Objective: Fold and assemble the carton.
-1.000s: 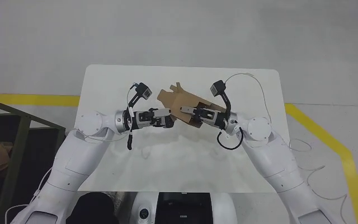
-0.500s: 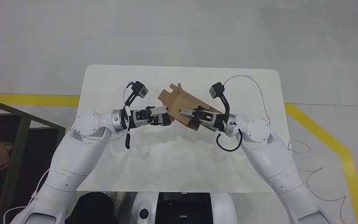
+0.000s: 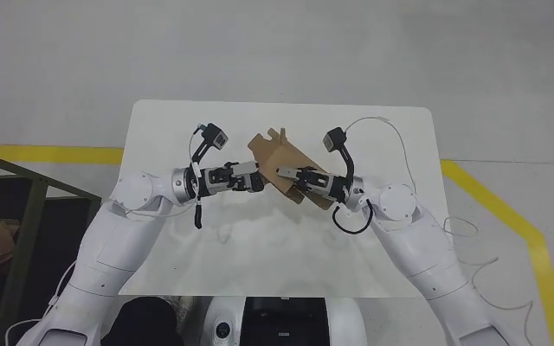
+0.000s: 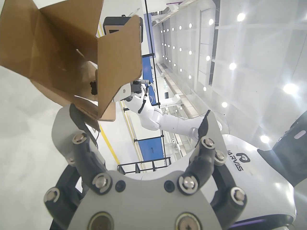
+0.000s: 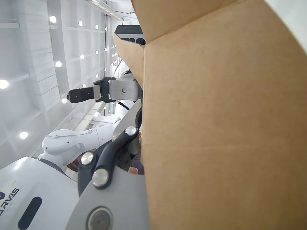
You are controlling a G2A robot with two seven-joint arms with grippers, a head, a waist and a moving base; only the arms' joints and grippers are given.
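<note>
Workpiece: brown corrugated cardboard carton (image 3: 281, 161), tilted, raised over the far middle of the white rectangular table (image 3: 173, 251), between both arms.
Right gripper (image 3: 292, 176): clenched on one carton wall, one finger outside the panel, the other inside; sole visible support of the carton.
Left gripper (image 4: 140, 122): released, fingers spread wide; one finger (image 4: 76, 120) at the lowest flap corner, touching or just beside it, contact not resolvable.
Completed: body opened from flat into a rough tube; creases formed along the walls.
Outstanding: end flaps splayed outward at differing angles, none folded in or tucked; body not squared; no closed end visible.
Progress estimate: early to middle stage.
Current step (judged): positioning of the free gripper for pressing a flap inward against the held body.
Risk: slip of the thin wall in the single grasp under flap pressure.
</note>
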